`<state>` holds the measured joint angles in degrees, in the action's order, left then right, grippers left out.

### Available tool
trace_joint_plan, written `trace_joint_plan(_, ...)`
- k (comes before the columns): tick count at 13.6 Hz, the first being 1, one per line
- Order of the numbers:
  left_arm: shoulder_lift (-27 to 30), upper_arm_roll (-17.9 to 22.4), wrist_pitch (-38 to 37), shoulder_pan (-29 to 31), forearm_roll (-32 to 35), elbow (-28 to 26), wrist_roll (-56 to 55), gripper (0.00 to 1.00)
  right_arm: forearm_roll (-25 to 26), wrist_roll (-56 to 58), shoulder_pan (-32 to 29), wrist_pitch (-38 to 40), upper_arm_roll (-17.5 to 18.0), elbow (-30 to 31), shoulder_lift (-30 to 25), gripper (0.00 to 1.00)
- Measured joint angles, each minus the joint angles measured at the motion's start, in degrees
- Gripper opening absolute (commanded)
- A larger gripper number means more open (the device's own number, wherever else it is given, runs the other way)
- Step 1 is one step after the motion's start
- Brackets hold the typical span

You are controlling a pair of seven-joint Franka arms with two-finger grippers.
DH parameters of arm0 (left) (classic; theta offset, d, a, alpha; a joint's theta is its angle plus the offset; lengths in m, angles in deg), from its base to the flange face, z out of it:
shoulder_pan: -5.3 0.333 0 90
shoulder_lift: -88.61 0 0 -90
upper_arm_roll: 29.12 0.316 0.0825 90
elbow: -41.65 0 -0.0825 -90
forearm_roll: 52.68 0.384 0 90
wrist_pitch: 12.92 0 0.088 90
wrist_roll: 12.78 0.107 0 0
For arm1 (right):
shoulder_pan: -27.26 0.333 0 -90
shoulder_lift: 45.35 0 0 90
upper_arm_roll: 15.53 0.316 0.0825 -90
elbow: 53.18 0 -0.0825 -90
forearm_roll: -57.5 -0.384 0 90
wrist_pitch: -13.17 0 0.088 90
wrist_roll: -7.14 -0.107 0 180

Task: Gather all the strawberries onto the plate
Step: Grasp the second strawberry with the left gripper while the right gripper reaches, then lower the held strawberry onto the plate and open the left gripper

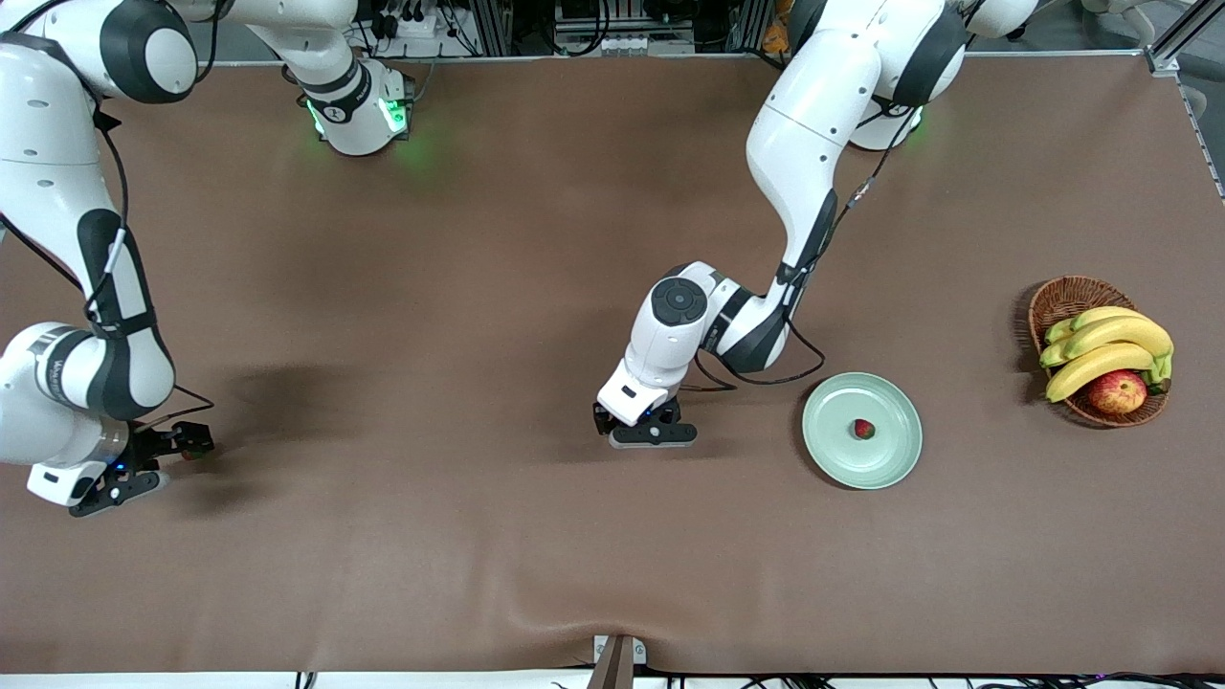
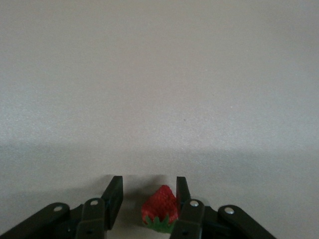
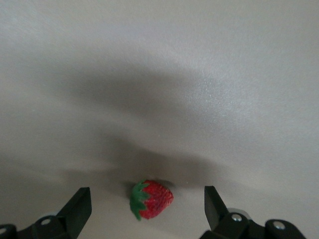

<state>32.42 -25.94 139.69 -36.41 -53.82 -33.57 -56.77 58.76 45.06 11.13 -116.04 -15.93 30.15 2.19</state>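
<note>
One strawberry (image 1: 864, 429) lies in the pale green plate (image 1: 892, 461) near the left arm's end of the table. My left gripper (image 1: 651, 429) is low over the table's middle, beside the plate. In the left wrist view it (image 2: 148, 196) is open around a second strawberry (image 2: 160, 208), which touches one finger with a gap to the other. My right gripper (image 1: 144, 467) is low at the right arm's end of the table. In the right wrist view it (image 3: 146, 201) is wide open with a third strawberry (image 3: 152, 199) lying on the table between its fingers, touching neither.
A brown wicker basket (image 1: 1062, 292) with bananas (image 1: 1110, 344) and a red-yellow apple (image 1: 1118, 390) stands toward the left arm's end, past the plate. The brown table cover (image 1: 431, 287) has a ripple at the edge nearest the front camera.
</note>
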Motion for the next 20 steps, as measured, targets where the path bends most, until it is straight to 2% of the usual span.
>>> trace_joint_plan(3, -0.6, 0.0, 1.4, -0.9, 0.0, 0.0, -0.1, 0.51, 0.0, 0.0, -0.8, -1.9, 0.0, 2.6, 0.5, 1.0)
trace_joint_plan(4, -0.8, 0.0, 1.8, -1.1, 0.0, 0.0, -0.3, 0.47, 0.0, 0.0, -0.8, -2.1, 0.0, 2.7, 0.4, 1.0)
trace_joint_plan(6, -1.0, 0.0, 2.1, -1.1, 0.0, 0.0, -0.3, 0.1, 0.0, 0.0, -0.8, -2.2, 0.1, 2.8, 0.4, 1.0)
trace_joint_plan(7, -1.1, 0.0, 2.1, -1.1, 0.0, 0.0, -0.3, 0.0, 0.0, 0.0, -0.8, -2.3, 0.1, 2.8, 0.4, 1.0)
trace_joint_plan(13, 0.2, 0.8, 2.1, -0.4, 0.0, 0.9, -0.3, 0.0, 0.0, 0.0, -0.8, -2.8, 0.3, 2.7, 0.2, 1.0)
trace_joint_plan(14, 1.7, 1.1, 0.4, 0.7, 0.0, 1.1, -0.3, 0.0, 0.0, 0.0, -0.8, -2.9, 0.3, 2.7, 0.2, 0.64)
trace_joint_plan(15, 3.7, 1.2, -2.8, 2.2, 0.0, 1.2, -0.3, 0.0, 0.0, 0.0, -0.8, -3.0, 0.3, 2.7, 0.2, 0.19)
trace_joint_plan(16, 6.1, 1.3, -7.1, 4.1, 0.0, 1.3, -0.1, 0.0, 0.0, 0.0, -0.8, -3.1, 0.3, 2.7, 0.2, 0.0)
trace_joint_plan(18, 11.2, 1.4, -17.6, 7.8, 0.1, 1.1, 2.7, 0.0, 0.0, 0.0, -0.8, -3.2, 0.3, 2.7, -0.1, 0.0)
trace_joint_plan(20, 14.8, 1.8, -24.3, 10.5, 1.0, -1.3, 7.1, 0.0, 0.0, 0.0, -0.8, -3.1, 0.3, 2.7, -0.4, 0.0)
